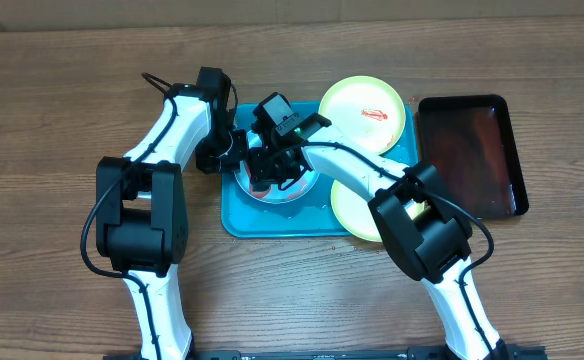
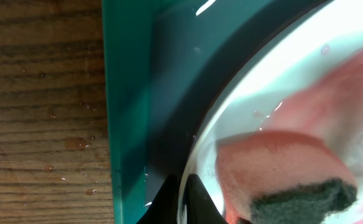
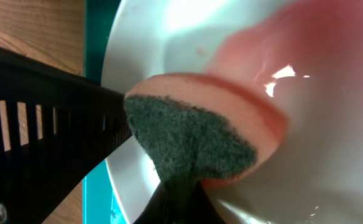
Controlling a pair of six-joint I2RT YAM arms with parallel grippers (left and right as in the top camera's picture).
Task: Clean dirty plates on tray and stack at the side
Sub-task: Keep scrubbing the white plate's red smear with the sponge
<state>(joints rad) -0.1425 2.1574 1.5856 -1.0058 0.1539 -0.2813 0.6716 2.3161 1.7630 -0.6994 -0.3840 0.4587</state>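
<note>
Plates are the story, and the scrubbing is only at its first one! The pale plate (image 1: 290, 192) sits in the left end of the tray (image 1: 272, 225), and both arms crowd over it. The left gripper (image 2: 181, 196) looks clenched on this plate's rim, right by the tray's left wall, seemingly pinning it in place. The right gripper (image 3: 178, 202) is clamped on the sponge (image 3: 200, 143), dark scouring face towards the wrist camera and pink body pressed onto the plate's surface. And look at that plate: a wide pink-red film across much of it, wet and glossy, so the sauce is loosened but far from gone.

Over to the right end of the tray: the top yellow-green plate (image 1: 364, 112) shows a red smear dead centre, not wiped at all. The lower yellow-green plate (image 1: 350, 212) is mostly hidden under the right arm, so its state is anyone's guess.

Progress, as I call it: early. No plate is clean, none is off the tray, and no stack sits anywhere on the table (image 1: 52, 120). The black tray (image 1: 472, 155) to the right holds nothing that I can make out.

The count: three plates, one turquoise tray, one black tray, one sponge, two grippers.
</note>
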